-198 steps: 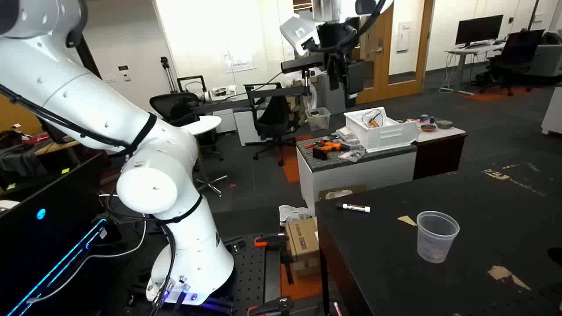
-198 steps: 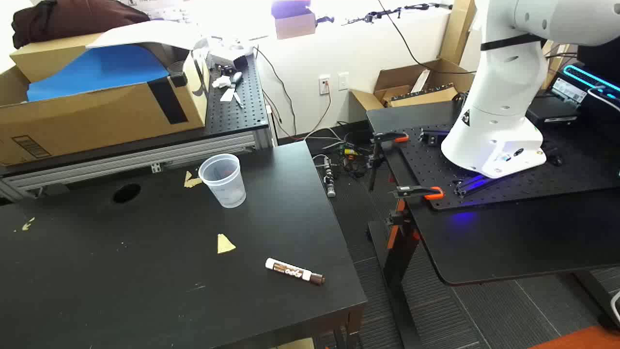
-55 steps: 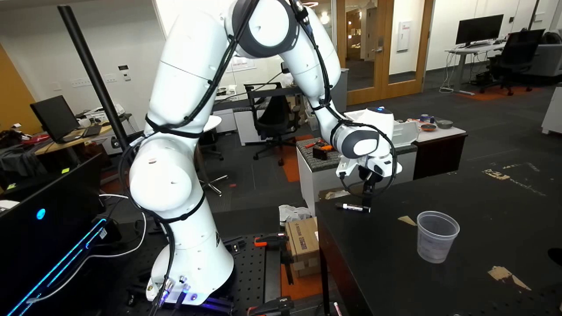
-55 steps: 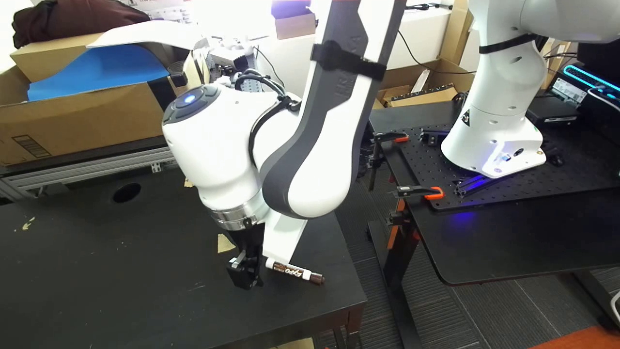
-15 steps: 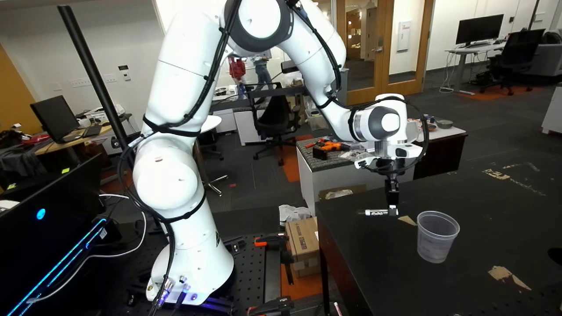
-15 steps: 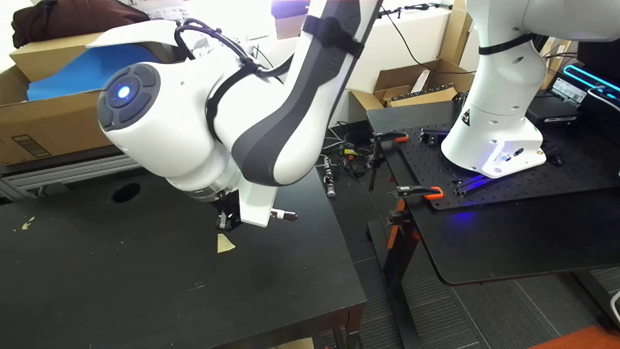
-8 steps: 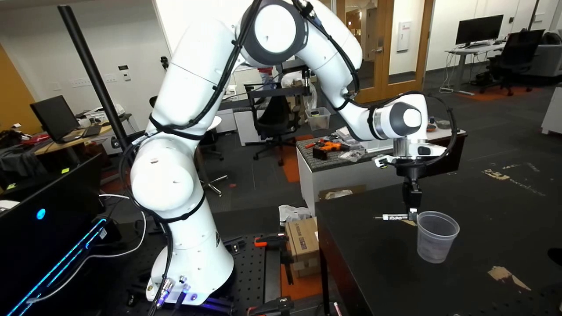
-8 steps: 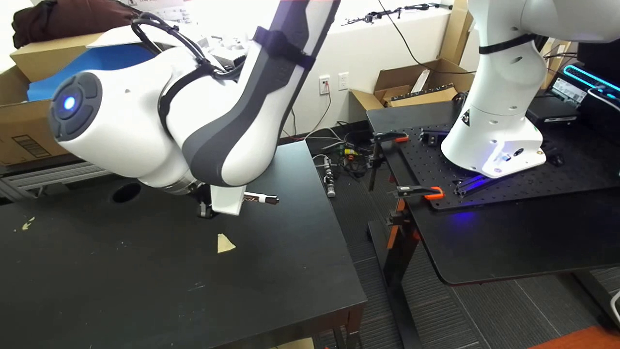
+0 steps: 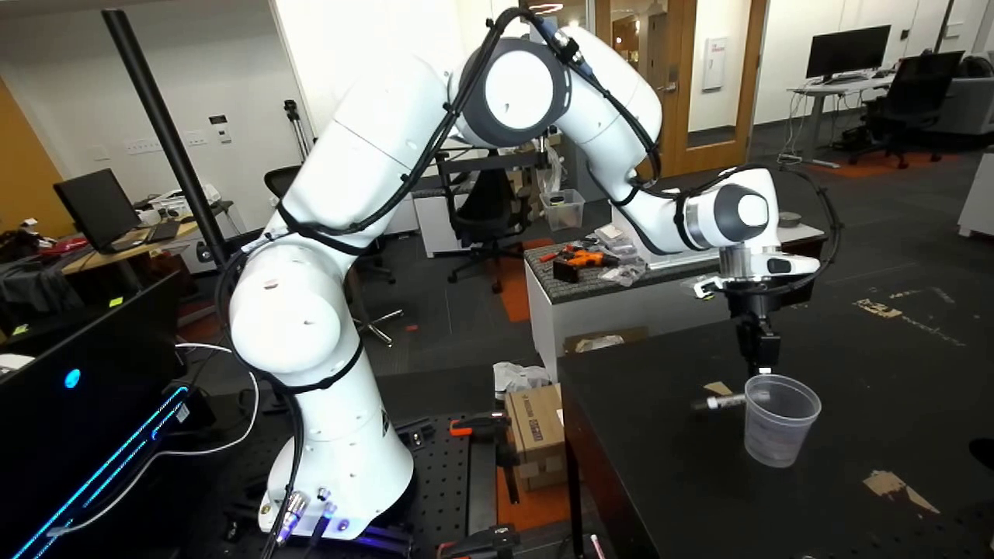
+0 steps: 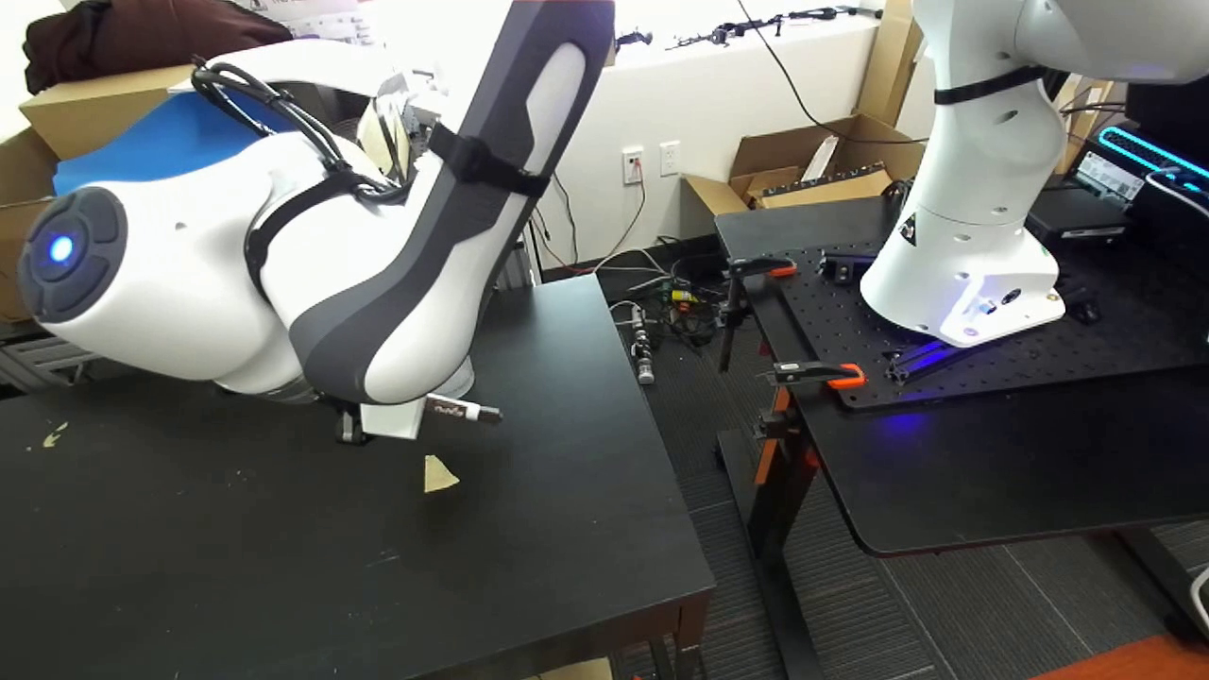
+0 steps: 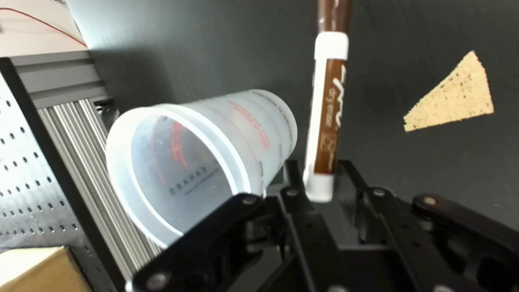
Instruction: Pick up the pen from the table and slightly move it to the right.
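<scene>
The white pen [image 11: 329, 113] with its brown label and dark cap shows in the wrist view, its bare end between the fingertips of my gripper [image 11: 318, 167]. The jaws stand a little apart, and a thin dark gap shows on the pen's left side. In an exterior view the pen [image 9: 726, 401] is lower than the fingers, close above or on the dark table [image 9: 722, 497]; I cannot tell if it touches. Its right part is behind the cup there. In an exterior view a white plate on the wrist covers part of the pen [image 10: 451, 408].
A clear plastic cup [image 11: 259, 125] stands upright right beside my left finger; the arm hides most of the cup [image 10: 460, 382] in an exterior view. A tan scrap [image 11: 454, 97] lies to the pen's other side. A perforated bench [image 11: 36, 178] borders the table.
My gripper has moved across the table to the cup, carrying the pen. In the last half second the pen has dropped relative to the fingers, and the cup has shifted slightly.
</scene>
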Controlling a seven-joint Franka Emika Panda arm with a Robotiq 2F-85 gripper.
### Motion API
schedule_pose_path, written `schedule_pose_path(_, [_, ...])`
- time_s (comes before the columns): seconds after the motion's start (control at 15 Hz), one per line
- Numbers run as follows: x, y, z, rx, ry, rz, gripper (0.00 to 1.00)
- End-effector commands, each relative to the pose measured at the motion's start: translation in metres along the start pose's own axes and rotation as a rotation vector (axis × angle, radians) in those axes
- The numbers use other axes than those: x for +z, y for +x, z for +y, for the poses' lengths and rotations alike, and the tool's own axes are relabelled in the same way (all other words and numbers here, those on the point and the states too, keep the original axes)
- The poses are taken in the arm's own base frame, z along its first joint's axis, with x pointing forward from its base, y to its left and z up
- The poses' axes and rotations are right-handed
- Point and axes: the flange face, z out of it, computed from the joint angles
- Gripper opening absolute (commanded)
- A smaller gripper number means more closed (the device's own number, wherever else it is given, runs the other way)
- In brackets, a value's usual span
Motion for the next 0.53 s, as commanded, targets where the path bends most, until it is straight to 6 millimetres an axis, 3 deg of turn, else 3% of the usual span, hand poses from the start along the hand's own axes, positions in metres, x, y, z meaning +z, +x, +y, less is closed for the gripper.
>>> schedule_pose_path(0.0, [-0.012,0.012,-0.004,0.000,0.006,-0.004,0.62])
schedule_pose_path(0.33, [-0.027,0.012,0.002,0.050,-0.001,-0.032,1.00])
schedule_pose_path(0.47, [-0.034,0.002,0.003,0.077,-0.014,-0.033,1.00])
